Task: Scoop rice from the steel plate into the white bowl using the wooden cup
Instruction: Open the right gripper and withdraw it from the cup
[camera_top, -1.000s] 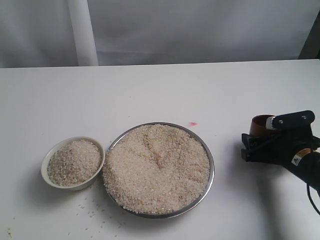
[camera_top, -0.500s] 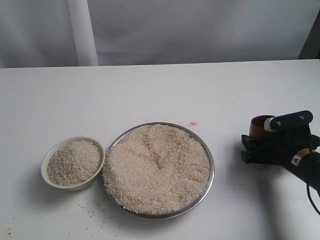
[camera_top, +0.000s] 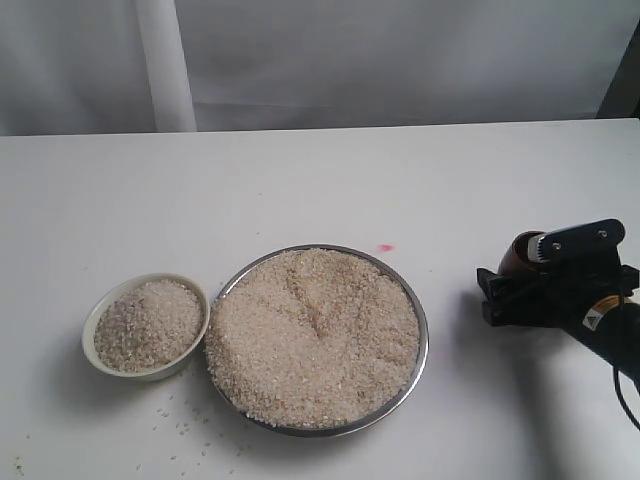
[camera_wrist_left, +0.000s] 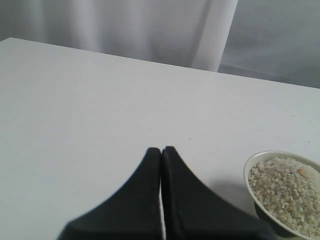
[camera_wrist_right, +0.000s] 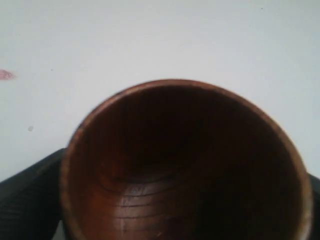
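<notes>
My left pincer (camera_wrist_left: 161, 150) is pressed shut on nothing, hovering over the white worktop (camera_top: 300, 180) just beside the small round cream-white ceramic bowl (camera_top: 150, 374). That bowl is heaped with fine pale beige uncooked rice (camera_top: 147, 325), exactly as it was a second ago. A few loose grains (camera_top: 180, 425) lie on the worktop in front of it. Touching its right side is the wide shallow shiny steel plate (camera_top: 424, 340), full of the same rice, with the same shallow furrows near the middle. Behind the plate's right edge is a small pink mark (camera_top: 386, 247).

Well apart to the right is the small glossy reddish-brown wooden cup (camera_top: 518, 252), between the black jaws of my right pincer (camera_top: 510, 268). Since a second ago that pincer has opened slightly wider. From outside, the cup's open rim still partly shows and it reads as a dark rounded shape. My wrist camera looks straight into its dark, empty, ring-marked inside. The jaws flank it widely; I cannot tell whether they clamp it or merely stand beside it
</notes>
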